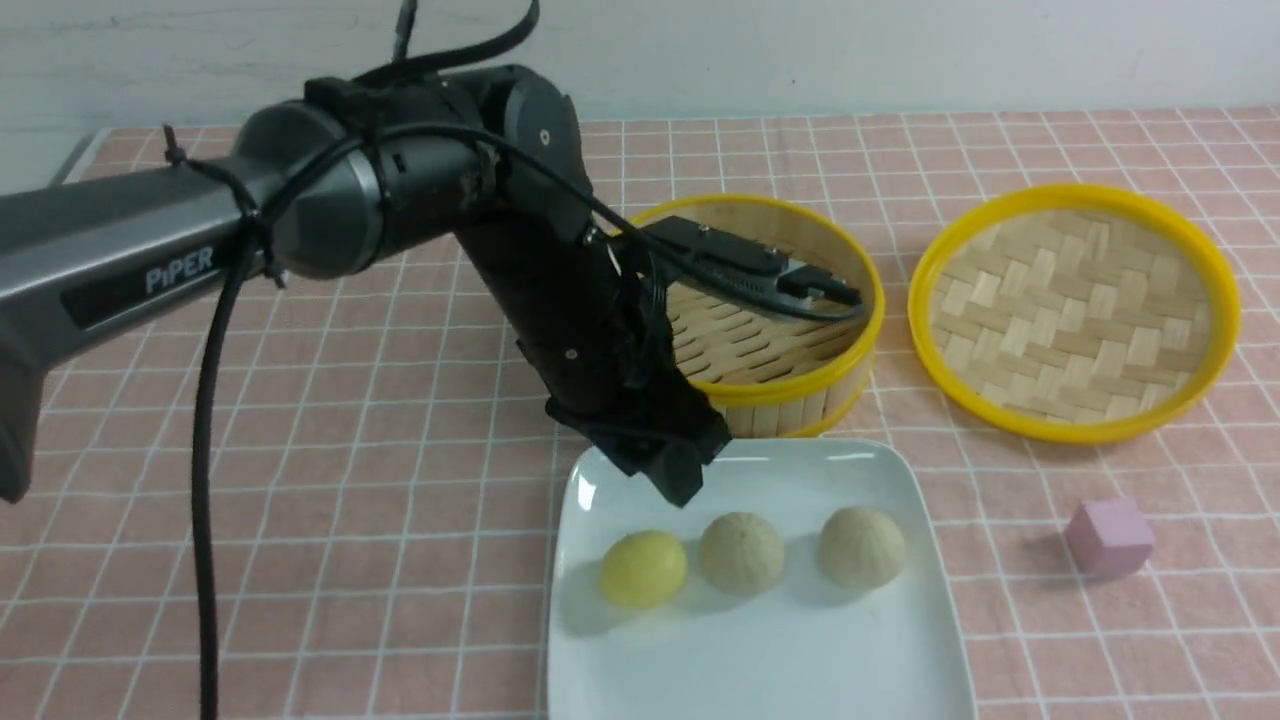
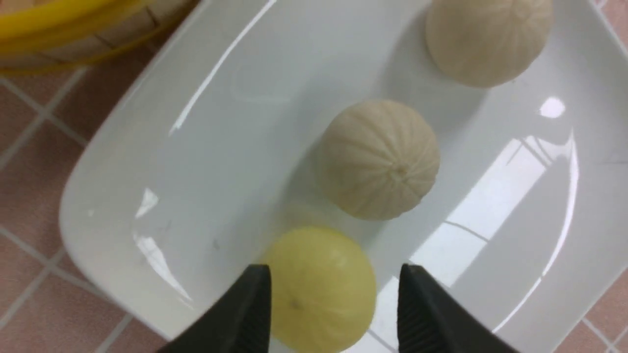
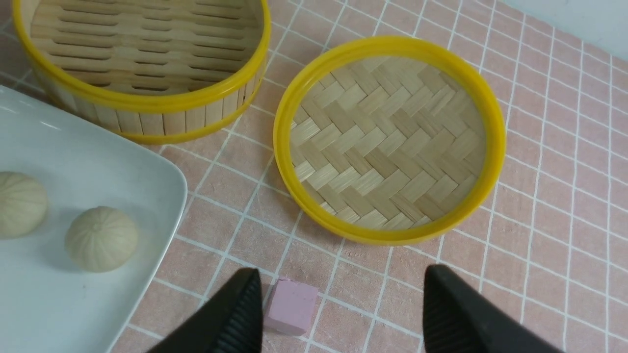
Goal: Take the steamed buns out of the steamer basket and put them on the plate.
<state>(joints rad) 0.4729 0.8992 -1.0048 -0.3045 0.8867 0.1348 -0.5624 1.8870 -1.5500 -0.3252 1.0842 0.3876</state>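
Three buns point(image 1: 742, 552) on plate point(image 1: 760, 650), left jaws apart

**Bright, Even Light; Glare on Plate, Near-Field Blur**

Illumination is bright and diffuse, from above. In the left wrist view the plate point(image 2: 162, 162) shows white streaks and mirror-like glare patches. In the front view, soft shadows fall leftward from the steamed buns point(image 1: 741, 552) and the pink cube point(image 1: 1108, 537). Fingertips point(image 2: 245, 314) of the left gripper point(image 2: 334, 274) are out of focus. Front view slightly soft.
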